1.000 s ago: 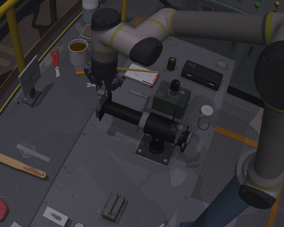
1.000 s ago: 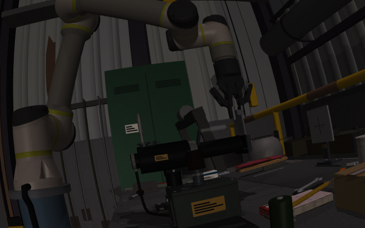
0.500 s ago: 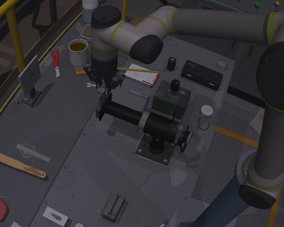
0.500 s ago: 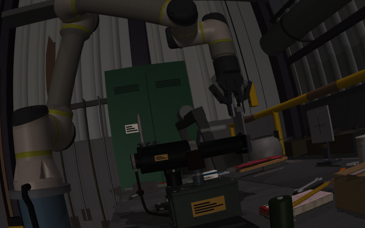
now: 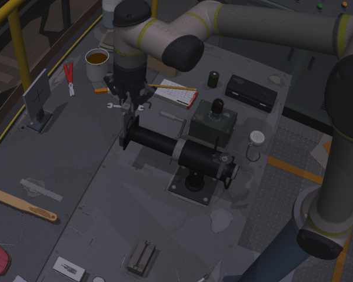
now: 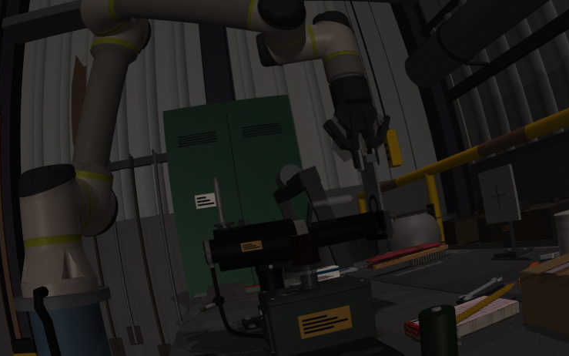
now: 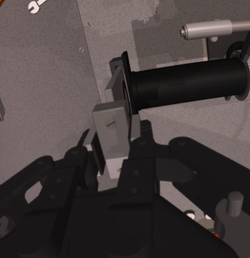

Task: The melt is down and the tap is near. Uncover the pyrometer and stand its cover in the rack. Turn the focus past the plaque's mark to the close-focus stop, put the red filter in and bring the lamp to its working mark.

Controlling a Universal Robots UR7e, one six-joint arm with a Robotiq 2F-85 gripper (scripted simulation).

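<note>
The pyrometer's grey cover [image 7: 113, 130] [image 5: 127, 120] [image 6: 371, 186], a flat slide with a tab on top, is held by its tab in my closed gripper [image 7: 111, 156] [image 5: 128, 104] [image 6: 366, 157] and stands partly raised at the front flange of the black pyrometer tube [image 5: 176, 148] [image 7: 188, 81] [image 6: 295, 243]. The knurled focus ring [image 5: 179, 149] sits at the middle of the tube. Behind the tube is the green lamp box [image 5: 213, 121] with its dark knob [image 5: 217, 105]. The rack [image 5: 141, 258] lies near the front edge of the bench.
A steel lever handle [image 7: 207, 29] [image 5: 172, 116] juts out beside the tube. Behind my gripper lie a small spanner [image 5: 113, 105], a notepad with a pencil [image 5: 176, 92] and a mug [image 5: 97, 64]. A target plate [image 5: 38, 98] stands on the left.
</note>
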